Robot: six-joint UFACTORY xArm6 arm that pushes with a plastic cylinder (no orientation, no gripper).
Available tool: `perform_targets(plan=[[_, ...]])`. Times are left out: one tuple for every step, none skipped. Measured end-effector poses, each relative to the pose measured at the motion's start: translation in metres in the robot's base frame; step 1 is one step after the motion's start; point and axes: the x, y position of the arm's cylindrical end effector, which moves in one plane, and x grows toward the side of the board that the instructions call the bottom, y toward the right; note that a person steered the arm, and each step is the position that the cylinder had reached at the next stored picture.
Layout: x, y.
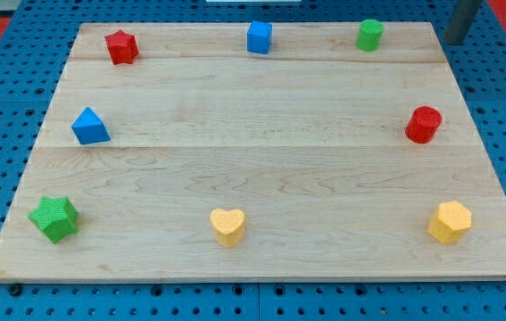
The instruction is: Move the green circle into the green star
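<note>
The green circle (370,35) is a short green cylinder near the top right of the wooden board (253,160). The green star (54,218) sits at the bottom left corner of the board, far from it. My rod enters at the view's top right, and my tip (453,41) rests just off the board's top right corner, to the right of the green circle and apart from it.
A red star (121,46) is at top left, a blue cube (259,37) at top middle, a red cylinder (424,124) at right, a blue triangle (89,127) at left, a yellow heart (228,226) at bottom middle, a yellow hexagon (450,221) at bottom right.
</note>
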Motion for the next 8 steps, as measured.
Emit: perform_targets(plan=[[0.0,-0.001],[0.001,-0.001],[-0.007,-0.02],[-0.04,-0.042],[-0.053,-0.05],[-0.039,-0.103],[-0.004,-0.132],[0.022,-0.158]])
